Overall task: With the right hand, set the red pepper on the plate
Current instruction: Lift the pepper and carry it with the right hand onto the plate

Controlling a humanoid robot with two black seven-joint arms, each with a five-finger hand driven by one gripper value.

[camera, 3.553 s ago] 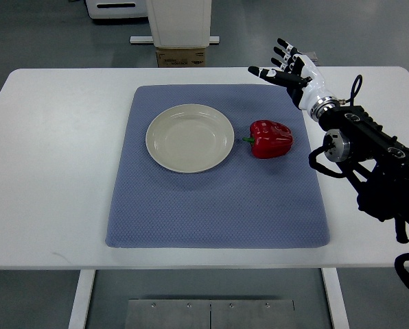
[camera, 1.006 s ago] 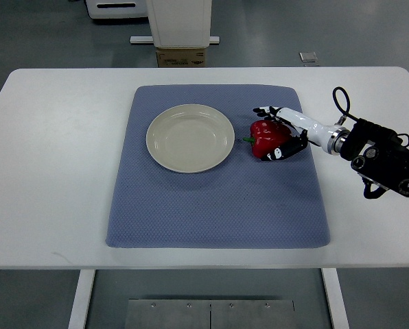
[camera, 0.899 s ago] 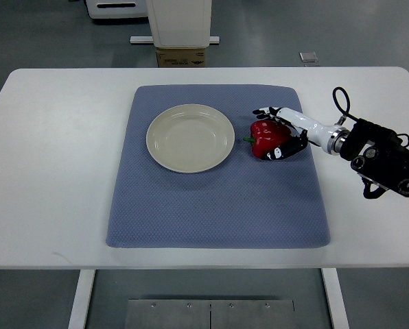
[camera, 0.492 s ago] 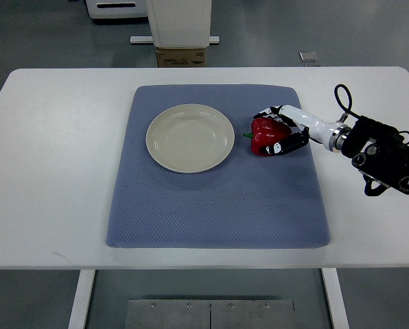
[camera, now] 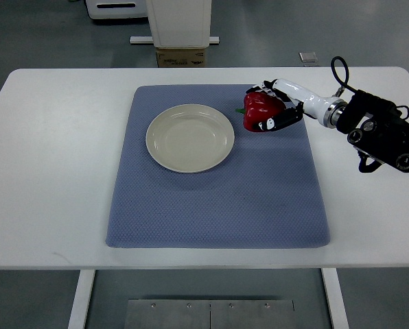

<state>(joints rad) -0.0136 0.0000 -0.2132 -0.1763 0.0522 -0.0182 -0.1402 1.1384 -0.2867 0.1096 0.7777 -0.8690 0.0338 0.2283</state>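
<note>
A white table [camera: 60, 171] was seen from steeply above, spanning nearly the full width of the view, with grey floor beyond its far edge. A blue-grey textured mat [camera: 218, 199] was laid across the middle of the tabletop, its corners rounded. A round cream plate [camera: 190, 138] was set on the far left part of the mat, with nothing on it. The right arm [camera: 386, 133] was extended in from the right edge of the view, its dark jointed links and a looped black cable shown over the white tabletop, narrowing to a white forearm section that reached over the mat's far right corner. The right hand [camera: 276, 106] was closed around the red pepper [camera: 257, 111], with black-tipped fingers [camera: 272, 123] wrapped over its near side and others curled over its far side. The pepper was held over the far right part of the mat, just to the right of the plate and apart from its rim; whether it was touching the mat could not be told. A small green stem [camera: 240, 110] was pointed from the pepper toward the plate. A cardboard box [camera: 181, 56] and a white upright unit [camera: 180, 22] were seen on the floor beyond the table's far edge.
</note>
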